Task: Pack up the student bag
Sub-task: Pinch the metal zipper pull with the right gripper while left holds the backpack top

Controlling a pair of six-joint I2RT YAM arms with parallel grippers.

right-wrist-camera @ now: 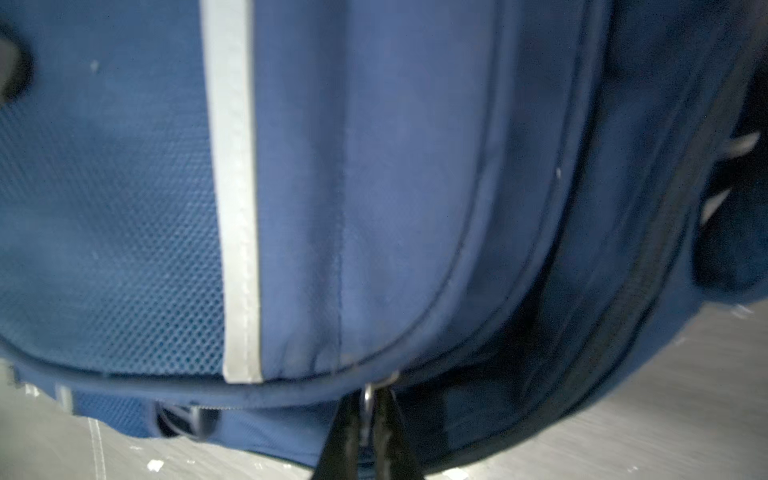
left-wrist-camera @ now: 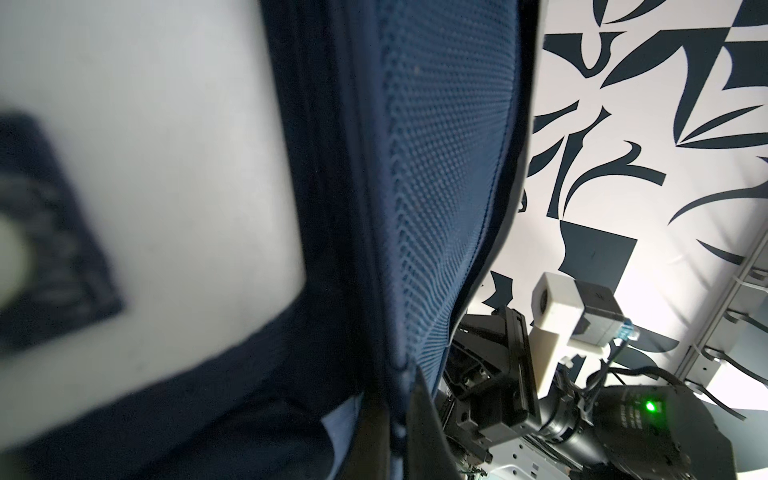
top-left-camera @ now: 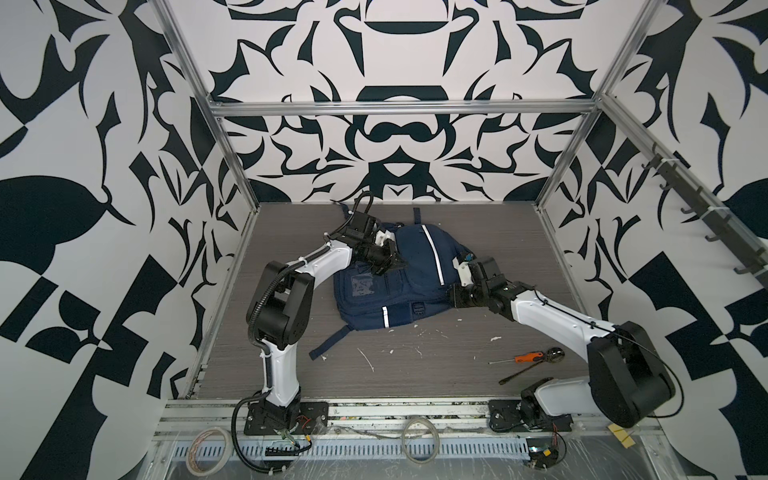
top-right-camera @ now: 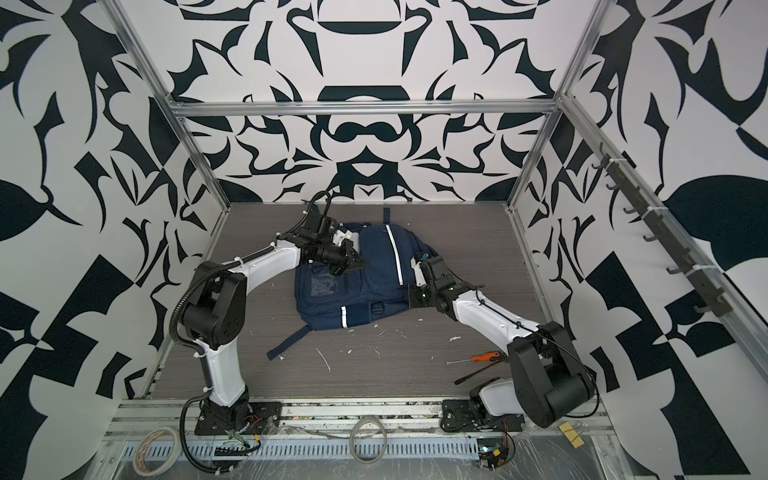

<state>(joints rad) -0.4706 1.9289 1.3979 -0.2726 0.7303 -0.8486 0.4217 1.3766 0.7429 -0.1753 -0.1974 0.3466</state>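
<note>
Past the near tape roll [top-left-camera: 205,434], the student bag [top-left-camera: 415,270] lies mid-worktop [top-left-camera: 436,374], our left jaws pinching its seam [left-wrist-camera: 395,249] and right jaws nipping a zip pull [right-wrist-camera: 368,399]; we judge working the zip is in hand, needing a steady drag along its track.

Left gripper [left-wrist-camera: 395,419] sits at the frame edge, jaws pinched together on a raised navy seam of the bag [left-wrist-camera: 324,208]. Mesh panel [left-wrist-camera: 440,124] runs the length of the frame, stitching sharp. Beside it is a light grey panel [left-wrist-camera: 166,166], out of focus, with a dark square label [left-wrist-camera: 50,232]; print unreadable. Past the bag's edge: right arm [left-wrist-camera: 623,436], green LED [left-wrist-camera: 650,405] lit, white camera block [left-wrist-camera: 559,305] on its wrist, fingertips hidden behind fabric. Black-and-white patterned wall [left-wrist-camera: 623,124] behind, hook rail [left-wrist-camera: 727,332] alongside.
</note>
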